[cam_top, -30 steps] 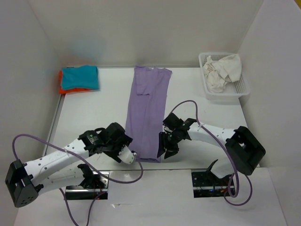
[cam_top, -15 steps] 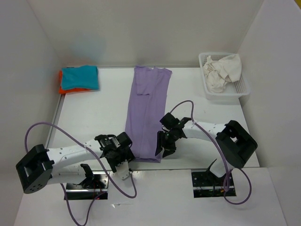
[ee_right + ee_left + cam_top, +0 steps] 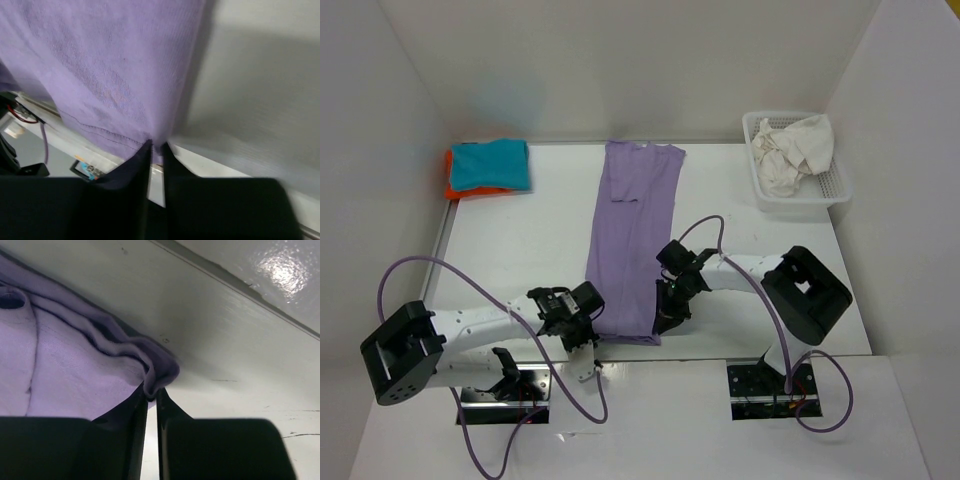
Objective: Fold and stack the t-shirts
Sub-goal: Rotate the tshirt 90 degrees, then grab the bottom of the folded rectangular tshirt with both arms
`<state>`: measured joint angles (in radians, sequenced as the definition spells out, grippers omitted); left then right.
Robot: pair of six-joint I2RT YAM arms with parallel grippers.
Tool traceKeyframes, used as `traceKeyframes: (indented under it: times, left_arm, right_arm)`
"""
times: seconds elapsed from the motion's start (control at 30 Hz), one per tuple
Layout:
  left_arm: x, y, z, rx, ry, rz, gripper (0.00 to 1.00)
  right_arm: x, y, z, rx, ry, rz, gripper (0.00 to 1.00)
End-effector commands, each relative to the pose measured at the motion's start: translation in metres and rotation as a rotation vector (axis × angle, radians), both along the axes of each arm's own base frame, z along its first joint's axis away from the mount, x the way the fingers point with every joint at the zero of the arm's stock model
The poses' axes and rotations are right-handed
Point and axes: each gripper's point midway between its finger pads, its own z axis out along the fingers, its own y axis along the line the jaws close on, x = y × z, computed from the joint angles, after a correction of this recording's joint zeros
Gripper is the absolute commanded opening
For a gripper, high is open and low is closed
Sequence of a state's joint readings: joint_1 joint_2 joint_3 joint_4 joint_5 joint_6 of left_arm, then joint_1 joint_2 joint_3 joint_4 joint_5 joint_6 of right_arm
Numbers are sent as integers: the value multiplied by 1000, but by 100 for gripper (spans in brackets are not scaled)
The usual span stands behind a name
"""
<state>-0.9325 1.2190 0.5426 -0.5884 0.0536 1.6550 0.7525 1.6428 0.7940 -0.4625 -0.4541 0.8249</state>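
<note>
lavender t-shirt laid lengthwise mid-desk | near hem corners seen clamped in wrist views only: left gripper pinched on bunched fold, right gripper pinched on stitched edge | top view only: teal-blue t-shirt stacked on orange t-shirt far-left; off-white t-shirt crumpled in mesh basket

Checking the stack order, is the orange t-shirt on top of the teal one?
No, the teal-blue t-shirt lies on top, the orange t-shirt peeking out beneath its left edge.
</note>
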Motion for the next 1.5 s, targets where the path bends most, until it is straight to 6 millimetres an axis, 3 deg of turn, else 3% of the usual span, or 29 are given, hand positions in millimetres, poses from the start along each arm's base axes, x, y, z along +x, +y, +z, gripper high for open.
traceKeyframes:
  times: [0.0, 0.03, 0.17, 0.2, 0.3, 0.5, 0.53, 0.57, 0.6, 0.63, 0.7, 0.9, 1.2, 1.23, 1.27, 1.33, 1.47]
  left_arm:
    - [-14, 4, -10, 18, 60, -43, 16]
    - [-16, 6, -9, 20, 64, -32, 16]
    - [-23, 10, -4, 28, 90, -10, 15]
    - [-24, 2, 4, 3, 97, -24, 15]
    - [-45, 6, 4, 13, 184, -21, 15]
    - [-45, 6, 6, 5, 188, 12, 16]
    - [-45, 6, 6, 5, 188, 12, 16]
    - [-45, 6, 6, 5, 188, 12, 16]
    - [-45, 6, 6, 5, 188, 12, 16]
    - [-45, 6, 6, 5, 188, 12, 18]
    - [-45, 6, 6, 5, 188, 12, 21]
    - [-32, -9, 10, -63, 141, 48, 21]
    - [-24, -9, 8, -79, 101, 93, 19]
    - [-24, -10, 10, -88, 95, 92, 19]
    - [-22, -12, 11, -96, 93, 101, 19]
    - [-22, -12, 13, -104, 89, 100, 19]
    - [-22, -12, 12, -116, 93, 133, 13]
  right_arm:
    - [7, 6, 4, 27, -24, 11, 13]
    - [4, 3, 1, 20, -16, 11, 0]
    - [0, -12, -4, -9, -1, -5, 0]
    - [-1, -16, -4, -11, 1, -14, 0]
    - [-5, -22, -2, -22, -6, 1, 0]
    - [-12, -30, -4, -41, -2, 54, 0]
    - [-14, -32, -4, -45, 0, 64, 4]
    - [-14, -32, -4, -45, 0, 64, 27]
    - [-14, -32, -4, -45, 0, 64, 42]
    - [-18, -31, -2, -27, 15, 68, 51]
    - [-17, -28, 1, -6, 6, 70, 56]
    - [-31, -24, 5, 12, 45, 107, 56]
    - [-48, -10, -13, -74, 117, 190, 35]
    - [-48, -10, -13, -74, 118, 190, 31]
    - [-49, -11, -16, -82, 127, 190, 17]
    - [-47, -7, -13, -60, 120, 184, 1]
    - [-33, 5, 3, -21, 50, 162, 0]
